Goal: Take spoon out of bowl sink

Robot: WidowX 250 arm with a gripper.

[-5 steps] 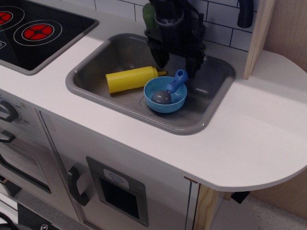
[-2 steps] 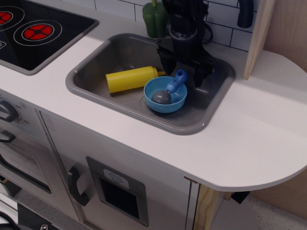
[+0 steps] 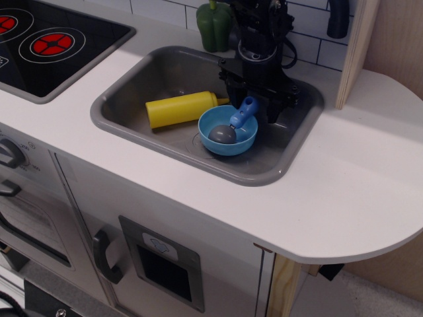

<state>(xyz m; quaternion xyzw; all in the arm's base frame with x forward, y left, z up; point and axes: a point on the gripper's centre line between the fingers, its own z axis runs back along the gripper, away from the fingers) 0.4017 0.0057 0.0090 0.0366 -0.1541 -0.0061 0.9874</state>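
Note:
The spoon (image 3: 236,121) lies in the light blue bowl (image 3: 228,132), its dark grey head down in the bowl and its blue handle leaning up over the far right rim. The bowl stands in the grey sink (image 3: 132,112). My black gripper (image 3: 253,104) hangs inside the sink just behind the bowl. Its jaws are open, one finger on each side of the tip of the spoon's handle. I hold nothing.
A yellow bottle (image 3: 182,108) lies on its side in the sink, left of the bowl. A green toy pepper (image 3: 213,25) stands on the counter behind the sink. The black stove top (image 3: 46,39) is at the far left. A wooden post (image 3: 355,49) rises at the right.
My gripper has moved right and down into the sink, so that its fingers now straddle the spoon's handle. The green pepper behind it has come into fuller view. Spoon and bowl have not moved.

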